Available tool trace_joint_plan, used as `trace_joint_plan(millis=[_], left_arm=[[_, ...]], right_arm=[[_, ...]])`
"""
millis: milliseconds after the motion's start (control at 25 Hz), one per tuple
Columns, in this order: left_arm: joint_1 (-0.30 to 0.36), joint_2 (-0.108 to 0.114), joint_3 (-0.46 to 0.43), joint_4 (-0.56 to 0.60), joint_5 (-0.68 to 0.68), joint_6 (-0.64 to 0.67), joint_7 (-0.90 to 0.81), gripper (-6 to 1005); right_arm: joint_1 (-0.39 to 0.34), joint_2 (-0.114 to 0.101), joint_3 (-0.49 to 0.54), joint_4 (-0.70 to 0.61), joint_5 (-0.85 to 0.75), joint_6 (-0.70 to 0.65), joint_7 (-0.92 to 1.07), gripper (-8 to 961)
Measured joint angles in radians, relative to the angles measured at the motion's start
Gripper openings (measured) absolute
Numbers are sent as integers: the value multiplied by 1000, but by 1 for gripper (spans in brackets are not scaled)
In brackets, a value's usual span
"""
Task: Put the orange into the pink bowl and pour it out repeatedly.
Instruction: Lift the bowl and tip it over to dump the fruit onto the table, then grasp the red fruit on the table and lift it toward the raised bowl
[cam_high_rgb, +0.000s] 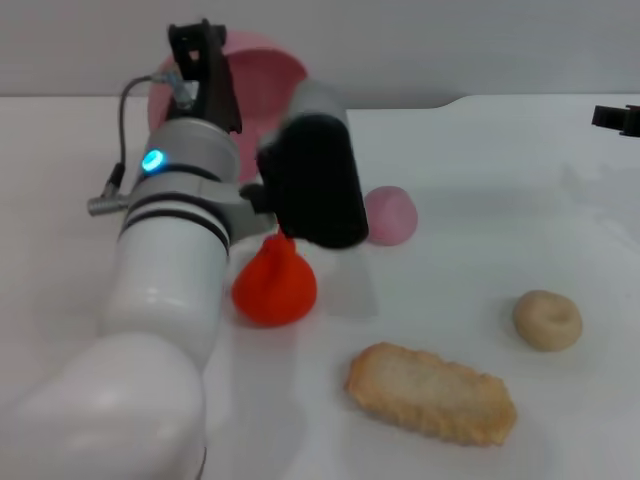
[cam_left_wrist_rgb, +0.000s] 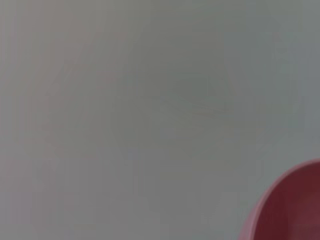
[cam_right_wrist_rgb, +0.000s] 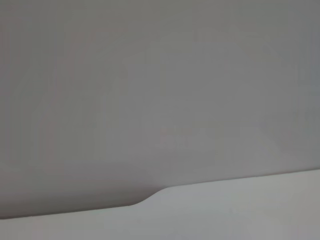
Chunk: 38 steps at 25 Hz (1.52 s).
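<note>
white table (cam_high_rgb: 480, 190) running back to a grey wall. left gripper (cam_high_rgb: 205, 60) lifting the pink bowl (cam_high_rgb: 265, 75) on its side, fingers clamping its rim. orange (cam_high_rgb: 274, 284) lying on the table below. right gripper (cam_high_rgb: 617, 118) sitting far right, fingers unreadable.

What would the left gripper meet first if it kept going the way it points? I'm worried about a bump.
Most likely the pink bowl: the left gripper points away from the robot, right at its rim. Whether they already touch is unclear.
</note>
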Motion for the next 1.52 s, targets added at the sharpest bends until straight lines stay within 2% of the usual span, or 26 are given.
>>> trace_joint_plan(millis=[280,440,480,600,720,800,840,920,1200,1520], left_arm=[[-23,0,-127,117,-214,-115,-40,43],[-27,6,-278,228,-386,-226,-27,43],[-30,10,-367,275,-497,-273,-9,43],[-32,11,-446,293,-597,-301,16,43],[-35,15,-632,295,-840,-318,78,43],[-35,15,-632,295,-840,-318,78,44],[-28,17,-674,295,-877,-307,88,44],[-27,17,-677,294,-876,-306,88,44],[-38,17,-710,275,-871,-306,91,43],[-66,17,-749,242,-873,-307,93,44]], right_arm=[[14,2,-58,-30,11,0,-34,539],[46,2,-125,-41,12,-13,-38,540],[57,3,-136,-37,12,-18,-39,540],[87,4,-185,-22,12,-47,-42,541],[129,4,-271,-13,12,-77,-42,541],[140,4,-287,-7,12,-82,-42,567],[172,5,-320,13,12,-92,-42,580],[190,5,-337,27,15,-95,-42,607],[300,7,-479,176,112,-167,-42,697],[318,10,-558,201,185,-181,-41,723]])
